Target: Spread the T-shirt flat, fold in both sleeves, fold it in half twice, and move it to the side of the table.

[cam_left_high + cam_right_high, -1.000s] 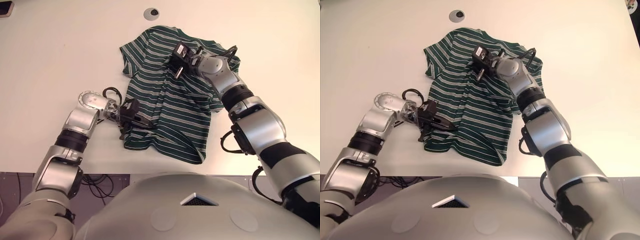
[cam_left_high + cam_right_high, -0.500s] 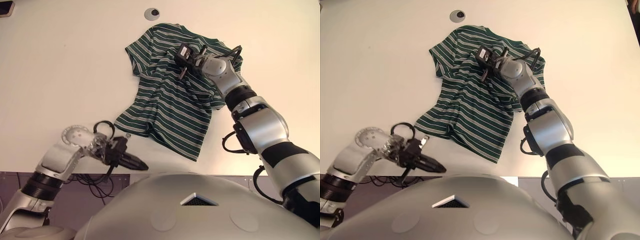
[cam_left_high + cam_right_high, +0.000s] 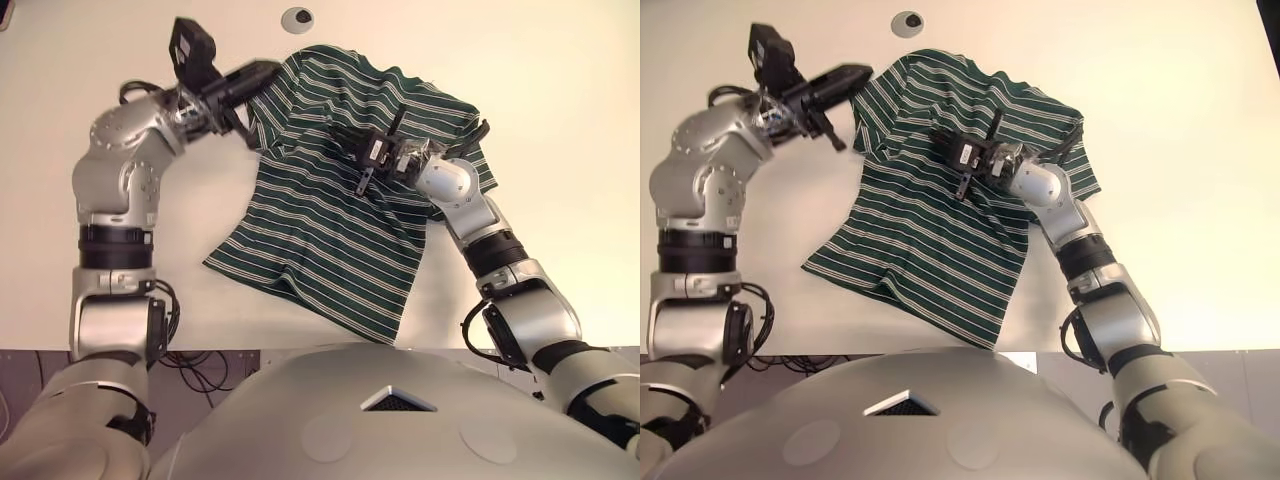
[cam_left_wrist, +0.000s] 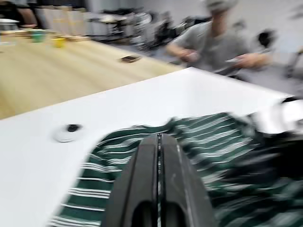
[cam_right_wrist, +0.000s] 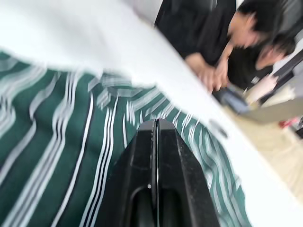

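T-shirt point(image 3: 330, 230), green with white stripes, lies mid-table on the white table point(image 3: 560, 90) and is now mostly opened out. Its lower hem point(image 3: 300, 290), bunched a second ago, has been drawn toward the near edge. The left gripper point(image 3: 262, 70), fingers pressed together and empty, has swung up from the hem to the far left sleeve point(image 3: 265, 125). The right gripper point(image 3: 342, 130), also clenched and empty, stays over the chest. Spreading looks nearly done, and the sleeves seem next.
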